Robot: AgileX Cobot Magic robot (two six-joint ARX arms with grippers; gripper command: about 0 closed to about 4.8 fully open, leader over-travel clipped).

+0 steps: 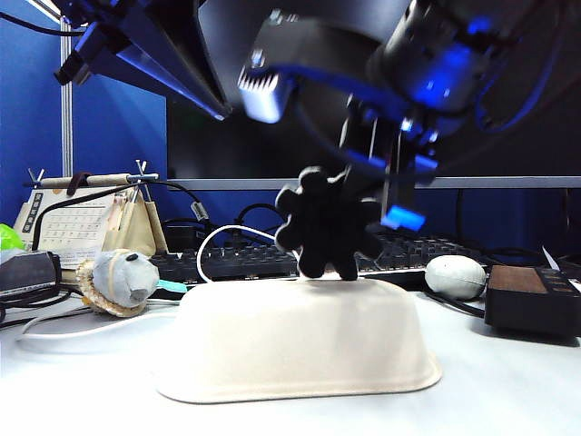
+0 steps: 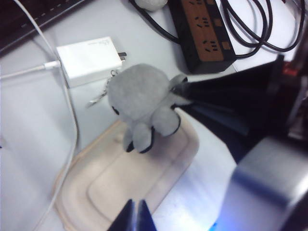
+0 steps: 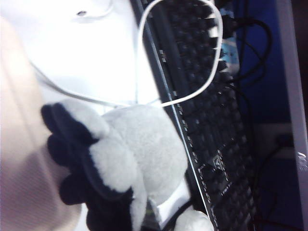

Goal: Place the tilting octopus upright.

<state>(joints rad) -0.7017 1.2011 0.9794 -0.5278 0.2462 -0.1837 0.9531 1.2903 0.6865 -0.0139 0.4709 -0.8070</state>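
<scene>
Behind the octopus, the right gripper's fingertips are hidden; the left gripper is cut off.

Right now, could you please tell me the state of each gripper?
Left gripper: jaws shut, holding nothing, above the tray.
Right gripper: jaws shut on the octopus, above the tray.

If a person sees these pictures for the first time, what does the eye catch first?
First, the octopus: the right gripper holds it tilted over the upturned pale tray at the table's middle, black underside facing the exterior camera. Behind the tray a black keyboard runs across the table, with a grey-blue plush at the left. The left gripper hovers shut above the tray, holding nothing.
</scene>
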